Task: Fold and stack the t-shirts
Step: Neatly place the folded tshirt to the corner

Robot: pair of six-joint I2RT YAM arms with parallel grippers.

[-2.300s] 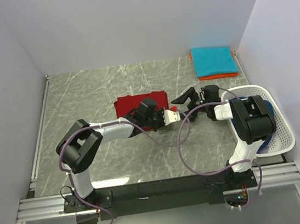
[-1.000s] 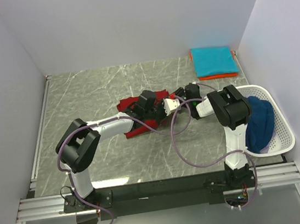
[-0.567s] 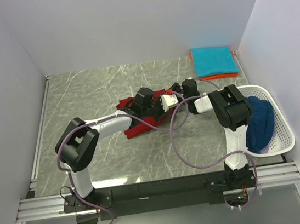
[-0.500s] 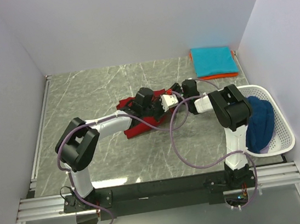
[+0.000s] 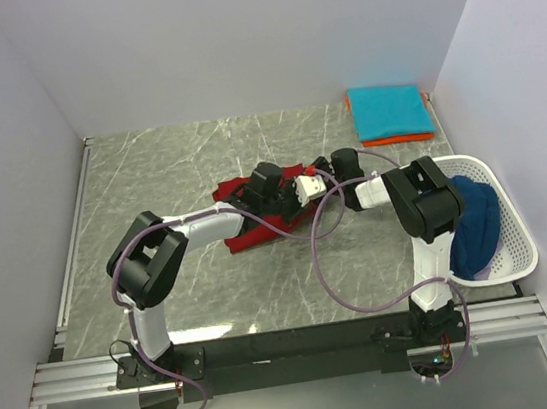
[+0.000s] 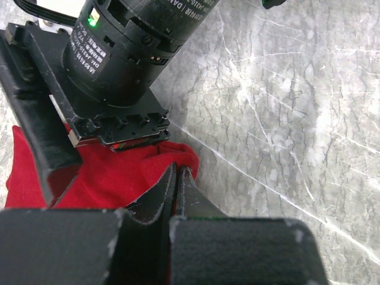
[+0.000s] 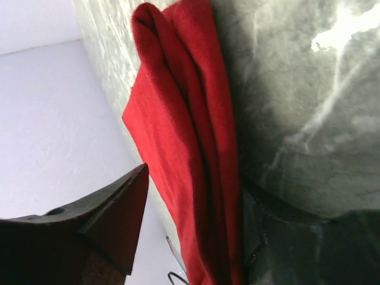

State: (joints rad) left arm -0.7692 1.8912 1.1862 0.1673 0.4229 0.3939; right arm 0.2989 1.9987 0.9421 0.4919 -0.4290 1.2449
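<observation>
Two grippers: you had both meeting at the dark red t-shirt (image 5: pixel 255 235), near the middle of the marble table (image 5: pixel 148 171).
Left gripper (image 6: pixel 177 178): fingers were pressed together, pinching the edge of the red cloth.
Right gripper (image 7: pixel 196 190): fingers stood spread apart, with a rolled fold of the red cloth lying between them; it sat just beside your left one.
Shirt's lie: it was bunched and rumpled under your left wrist.
Teal t-shirt (image 5: pixel 389 109): folded, it lay on the orange t-shirt (image 5: pixel 396 138) in the far right corner.
Navy blue t-shirt (image 5: pixel 472 219): it was heaped in the white basket (image 5: pixel 522 254) on your right.
</observation>
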